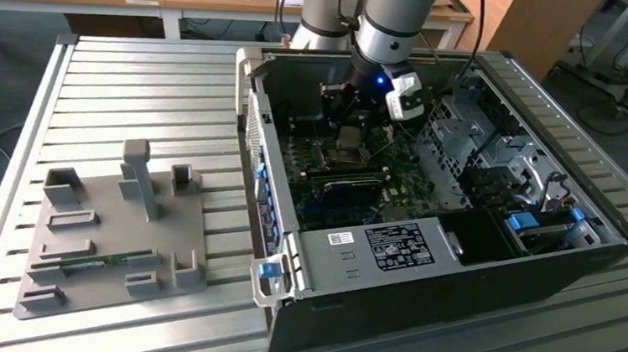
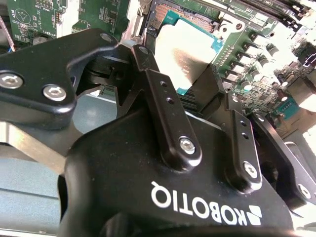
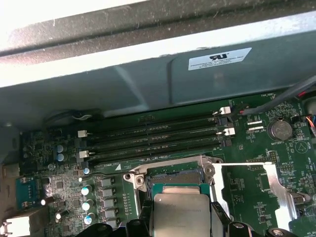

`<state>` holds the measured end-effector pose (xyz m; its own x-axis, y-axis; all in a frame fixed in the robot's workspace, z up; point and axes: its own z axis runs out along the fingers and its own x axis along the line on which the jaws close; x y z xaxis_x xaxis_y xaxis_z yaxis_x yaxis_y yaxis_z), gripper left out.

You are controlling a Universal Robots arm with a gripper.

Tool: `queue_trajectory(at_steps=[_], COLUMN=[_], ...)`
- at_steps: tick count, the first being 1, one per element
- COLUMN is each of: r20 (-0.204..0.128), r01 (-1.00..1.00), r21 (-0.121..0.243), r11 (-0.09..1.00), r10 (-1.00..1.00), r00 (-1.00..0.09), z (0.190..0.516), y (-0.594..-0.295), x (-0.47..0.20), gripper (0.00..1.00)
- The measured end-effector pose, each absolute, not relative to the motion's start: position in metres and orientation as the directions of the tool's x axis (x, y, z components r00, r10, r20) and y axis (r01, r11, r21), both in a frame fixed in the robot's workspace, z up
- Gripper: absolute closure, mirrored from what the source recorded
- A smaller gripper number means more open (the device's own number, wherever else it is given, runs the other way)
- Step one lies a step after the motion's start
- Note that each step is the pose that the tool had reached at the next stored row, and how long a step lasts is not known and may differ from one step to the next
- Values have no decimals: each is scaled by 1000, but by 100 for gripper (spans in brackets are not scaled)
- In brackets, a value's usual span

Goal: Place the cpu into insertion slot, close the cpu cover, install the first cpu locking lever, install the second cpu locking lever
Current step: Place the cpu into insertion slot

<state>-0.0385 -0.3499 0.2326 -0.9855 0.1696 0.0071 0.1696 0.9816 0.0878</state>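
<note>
My gripper (image 1: 348, 111) reaches down into the open computer case (image 1: 419, 277), over the motherboard. The cpu (image 3: 180, 215), a silvery square with a green edge, is pinched between the black fingers (image 2: 148, 69) in both wrist views. It hangs just above the insertion slot (image 3: 174, 174), whose dark pin field and metal rim show past the chip's far edge. The cpu (image 2: 182, 52) covers most of the insertion slot (image 2: 165, 15) in the second wrist view. The cpu cover (image 3: 277, 192), a thin silvery frame, is swung open to one side of the slot.
Several long black memory slots (image 3: 153, 138) run just beyond the socket, near the case wall (image 3: 148, 84). A metal drive cage (image 1: 484, 147) and cables crowd the exterior view's right. A grey fixture plate (image 1: 119, 228) with a memory stick (image 1: 94, 264) lies outside the case.
</note>
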Motion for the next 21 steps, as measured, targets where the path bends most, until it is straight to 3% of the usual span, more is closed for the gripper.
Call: queue_trajectory(at_steps=[21], r20=[7], r01=[294], r21=[88], r11=[952], r10=[295], r00=[-956], z=[232], y=[-350], x=[-39], gripper=[46])
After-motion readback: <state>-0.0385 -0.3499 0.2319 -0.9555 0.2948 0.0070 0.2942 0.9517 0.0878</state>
